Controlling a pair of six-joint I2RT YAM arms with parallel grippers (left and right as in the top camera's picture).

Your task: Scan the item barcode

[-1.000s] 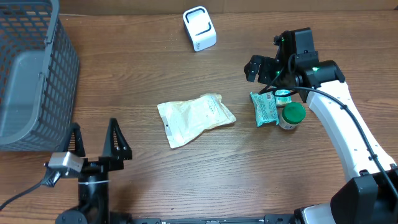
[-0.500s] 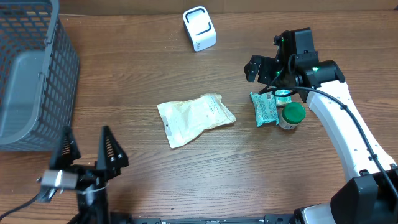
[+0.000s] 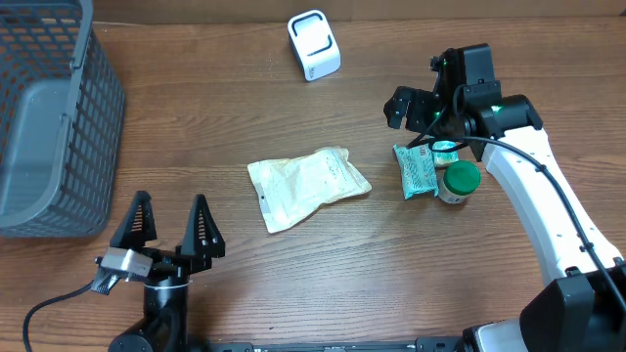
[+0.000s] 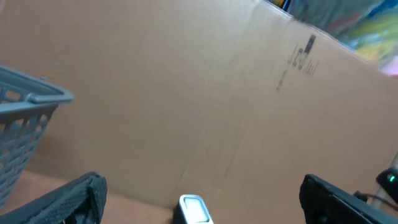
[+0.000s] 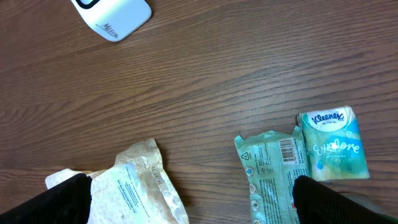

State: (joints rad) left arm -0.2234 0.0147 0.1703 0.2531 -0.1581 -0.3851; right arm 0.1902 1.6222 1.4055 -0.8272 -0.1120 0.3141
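The right arm (image 3: 548, 210) has a smooth white shell, a black cable (image 3: 533, 161) running along it, and a black, green-lit wrist block behind the black right end effector (image 3: 416, 110). The left end effector (image 3: 168, 230) has black triangular fingers (image 3: 202, 233) and a silver-grey block (image 3: 115, 262).

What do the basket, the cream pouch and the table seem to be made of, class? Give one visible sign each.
Basket: grey, matte, probably plastic; moulded grid walls.
Pouch: paper or matte film, unclear which; creased, crinkled surface with small print.
Table: wood or wood-look laminate; brown grain lines.
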